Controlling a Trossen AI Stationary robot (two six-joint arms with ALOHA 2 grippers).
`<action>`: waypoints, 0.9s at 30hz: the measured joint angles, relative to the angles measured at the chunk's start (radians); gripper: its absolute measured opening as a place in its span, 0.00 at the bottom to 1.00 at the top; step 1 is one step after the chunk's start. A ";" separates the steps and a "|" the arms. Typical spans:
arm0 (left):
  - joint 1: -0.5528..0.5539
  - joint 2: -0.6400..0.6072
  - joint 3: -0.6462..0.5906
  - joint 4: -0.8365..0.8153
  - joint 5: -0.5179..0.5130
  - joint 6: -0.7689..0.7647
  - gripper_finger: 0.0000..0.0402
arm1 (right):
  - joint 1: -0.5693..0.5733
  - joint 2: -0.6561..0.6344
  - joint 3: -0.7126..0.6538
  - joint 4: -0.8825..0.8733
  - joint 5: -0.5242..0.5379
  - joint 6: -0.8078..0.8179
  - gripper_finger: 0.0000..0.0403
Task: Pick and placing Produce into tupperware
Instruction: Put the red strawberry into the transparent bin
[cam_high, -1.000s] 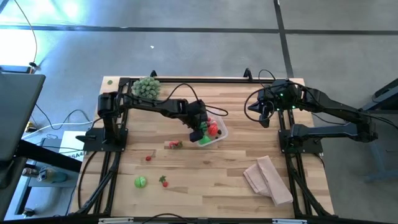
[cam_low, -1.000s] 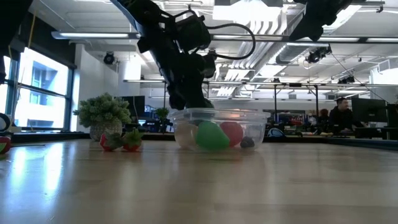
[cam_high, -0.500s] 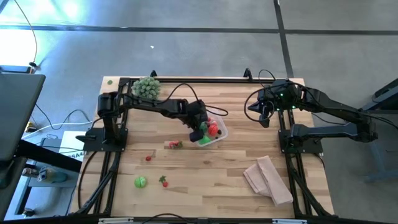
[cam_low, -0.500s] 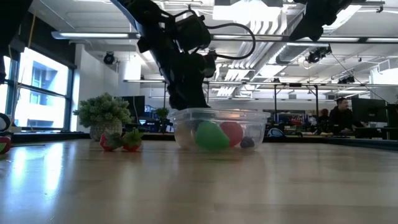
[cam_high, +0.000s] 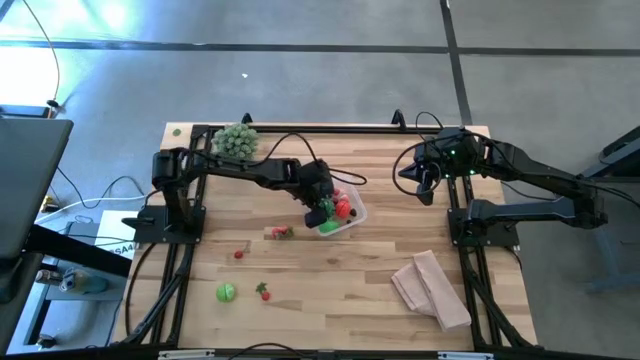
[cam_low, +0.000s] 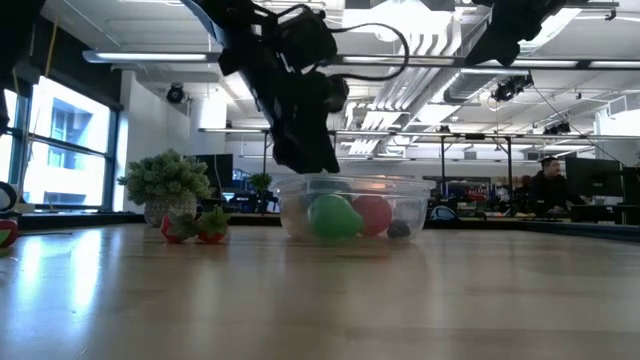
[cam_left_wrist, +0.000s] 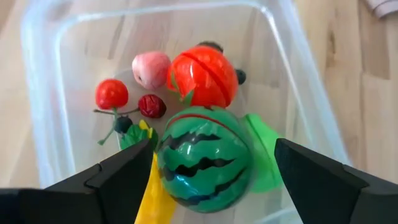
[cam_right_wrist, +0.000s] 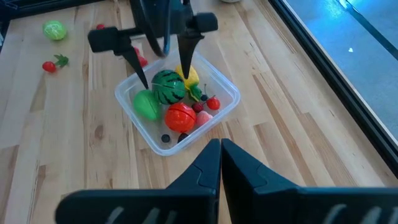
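- On the near left of the wooden table (cam_high: 350, 290) lie loose produce: a green fruit (cam_high: 226, 292), a small red piece with green leaves (cam_high: 263, 291) just right of it, and a small red berry (cam_high: 238, 254) farther back
- A red and green piece (cam_high: 281, 232) lies just left of the tupperware
- At the far left edge stands a pale-green spiky ball plant (cam_high: 236, 139)
- The left gripper (cam_high: 322, 212) hangs over the left side of the tupperware (cam_high: 355, 218), its fingers (cam_left_wrist: 121, 177) spread wide, one on each side of the toy watermelon, holding nothing
- The tupperware sits near the middle of the table and holds the striped watermelon (cam_left_wrist: 204, 158), a red tomato (cam_left_wrist: 202, 76), a pink piece (cam_left_wrist: 151, 69), a small red cherry (cam_left_wrist: 111, 94), a dark red berry (cam_left_wrist: 152, 106), a yellow piece (cam_left_wrist: 151, 190) and a green piece (cam_right_wrist: 146, 104)
- The right gripper (cam_high: 424, 184) waits raised over the far right of the table, well apart from the tupperware, its fingers (cam_right_wrist: 205, 171) pressed together on nothing
- A tan folded cloth (cam_high: 432, 288) lies at the near right
- In the low view a person (cam_low: 548, 186) sits in the room beyond the table, far right
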 joint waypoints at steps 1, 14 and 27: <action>0.000 -0.010 0.000 -0.002 -0.002 0.000 0.82 | 0.000 0.000 0.000 0.000 0.000 0.000 0.01; 0.000 -0.278 0.000 -0.218 -0.032 -0.042 0.82 | 0.000 0.000 0.000 0.000 0.000 0.000 0.01; -0.121 -0.496 -0.089 -0.466 -0.126 -0.184 0.82 | 0.000 0.000 0.000 0.000 0.000 0.000 0.01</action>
